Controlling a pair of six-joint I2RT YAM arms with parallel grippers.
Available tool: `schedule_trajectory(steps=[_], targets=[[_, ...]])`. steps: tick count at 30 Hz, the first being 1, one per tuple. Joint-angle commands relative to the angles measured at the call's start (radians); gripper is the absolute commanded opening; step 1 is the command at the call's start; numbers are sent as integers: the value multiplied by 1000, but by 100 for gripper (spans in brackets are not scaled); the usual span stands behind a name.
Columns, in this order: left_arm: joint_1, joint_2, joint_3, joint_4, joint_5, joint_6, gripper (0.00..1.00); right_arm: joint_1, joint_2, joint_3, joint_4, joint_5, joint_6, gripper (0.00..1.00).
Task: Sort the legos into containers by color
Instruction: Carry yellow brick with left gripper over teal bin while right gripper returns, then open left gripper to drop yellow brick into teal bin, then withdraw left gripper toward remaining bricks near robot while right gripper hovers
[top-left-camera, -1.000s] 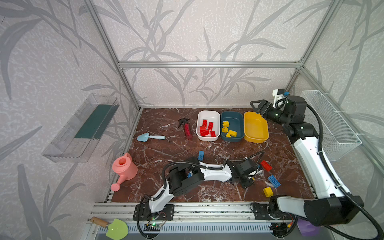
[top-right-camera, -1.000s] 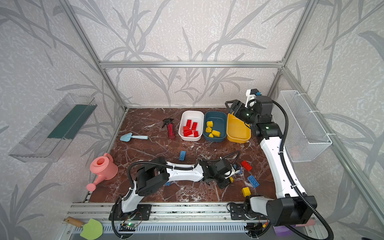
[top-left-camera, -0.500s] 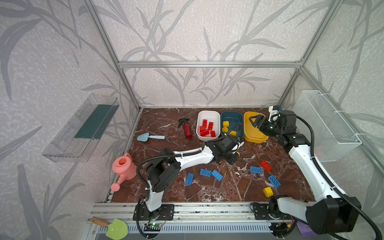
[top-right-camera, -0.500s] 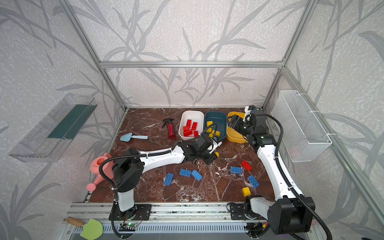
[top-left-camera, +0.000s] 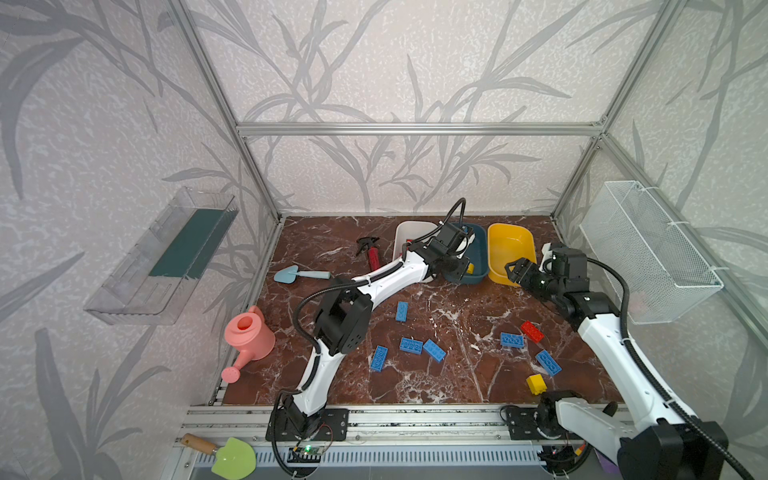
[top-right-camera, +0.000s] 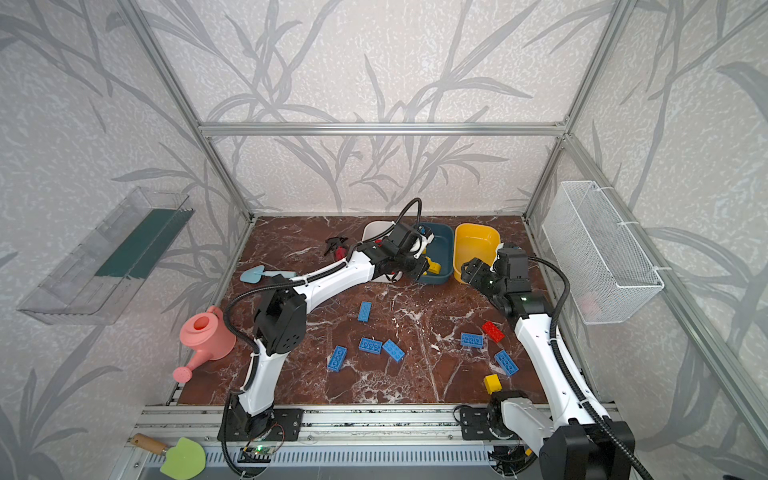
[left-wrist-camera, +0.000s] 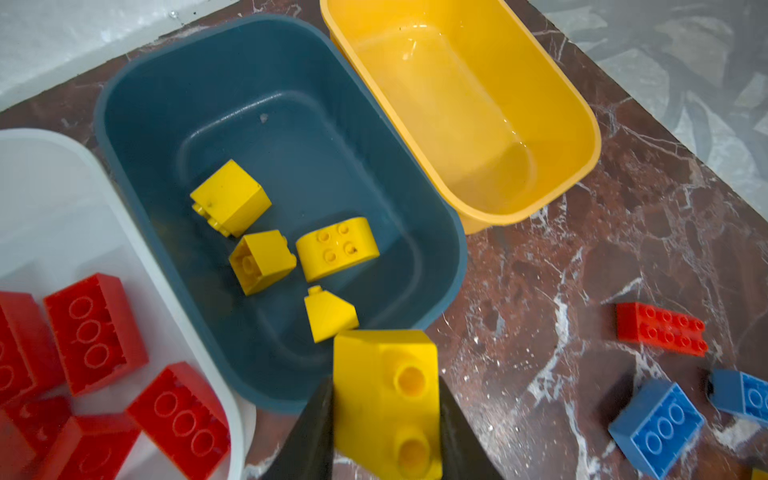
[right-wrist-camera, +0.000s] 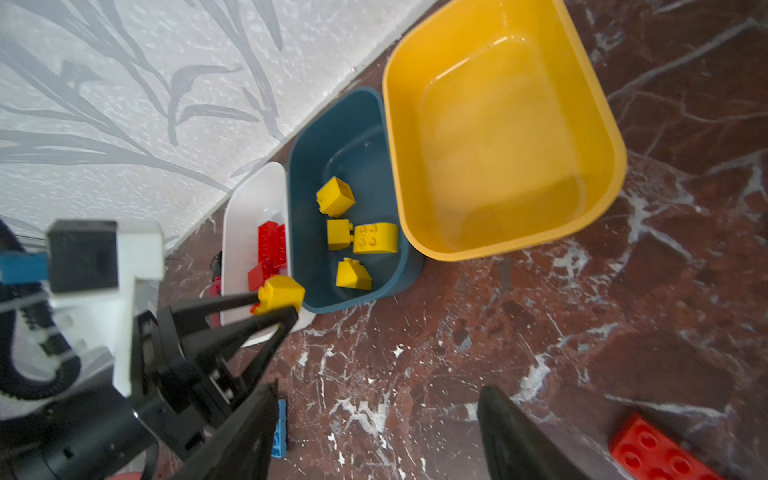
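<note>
My left gripper (left-wrist-camera: 385, 380) pinches a yellow lego (left-wrist-camera: 386, 399) just before the teal tub (left-wrist-camera: 257, 104); released now, it may miss.

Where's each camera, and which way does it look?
Both top views: high in front, looking down over the table; left arm, right arm show.
Left wrist: on its arm, looking down at the teal tub; left gripper shows, shut on a yellow lego.
Right wrist: on its arm, looking at the yellow tub; open right gripper and left gripper show.
Shared: both wrist views show the teal tub.
</note>
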Motion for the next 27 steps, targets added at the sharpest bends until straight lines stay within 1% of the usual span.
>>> schedule_trajectory(steps=[1, 3, 4, 10, 13, 15, 17, 20, 21, 25, 27], targets=[[15, 91, 123, -109, 12, 30, 35, 6, -14, -8, -140, 88, 17, 79], [23, 143, 194, -134, 16, 28, 35, 24, -22, -10, -182, 130, 19, 80], [26, 171, 233, -148, 17, 29, 35, 31, -29, -20, -190, 133, 17, 81], [38, 330, 469, -240, 20, 42, 37, 40, -72, -73, -182, 94, 32, 81], [42, 371, 532, -258, 27, 46, 38, 40, -74, -74, -192, 108, 18, 82], [42, 378, 538, -252, 32, 52, 40, 40, -73, -73, -197, 114, 13, 82], [42, 377, 540, -246, 33, 59, 45, 40, -70, -72, -198, 115, 14, 82], [42, 374, 543, -245, 40, 69, 62, 40, -63, -67, -202, 121, 18, 82], [42, 370, 543, -248, 47, 72, 65, 40, -60, -63, -206, 125, 18, 82], [41, 341, 531, -266, 57, 74, 71, 40, -48, -34, -212, 131, 20, 82], [38, 290, 477, -247, 64, 77, 72, 40, -42, -15, -207, 130, 26, 82]])
